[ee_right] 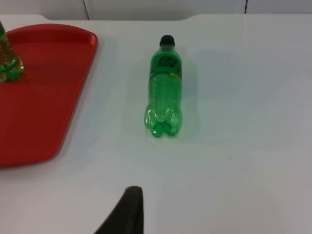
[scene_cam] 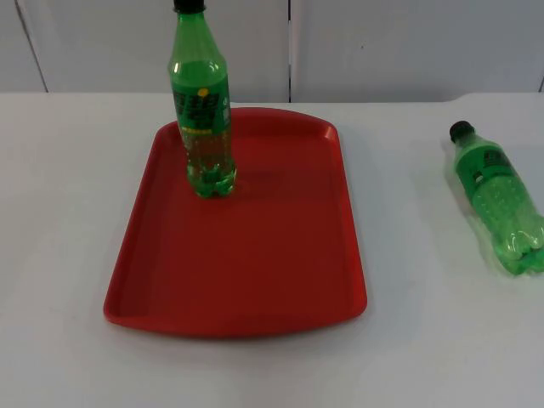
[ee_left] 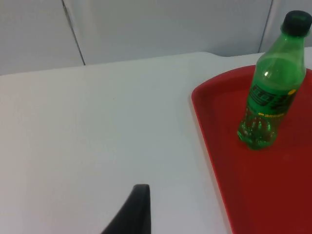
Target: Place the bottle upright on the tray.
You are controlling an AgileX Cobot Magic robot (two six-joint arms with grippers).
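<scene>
One green bottle (scene_cam: 204, 110) stands upright on the red tray (scene_cam: 255, 280), far-left part of the tray, black cap up, base flat on the tray floor; label faces near side. Second green bottle (scene_cam: 500, 200) lies on its side on the white table (scene_cam: 59, 212), well to the right of the tray, cap pointing far, base near, not touching anything. So approx. half done by my reading: one btl placed, one left to pick up, stand up and set on the tray; plenty of bare tray near and right of the standing btl. Left gripper (ee_left: 130, 212): one fingertip seen over bare table left of tray, holding nothing visible, open or closed cannot tell. Right gripper (ee_right: 124, 209): fingertip over table on the near side of the lying btl, well apart from it; state cannot tell either. Neither arm in contact w/ a bottle.
</scene>
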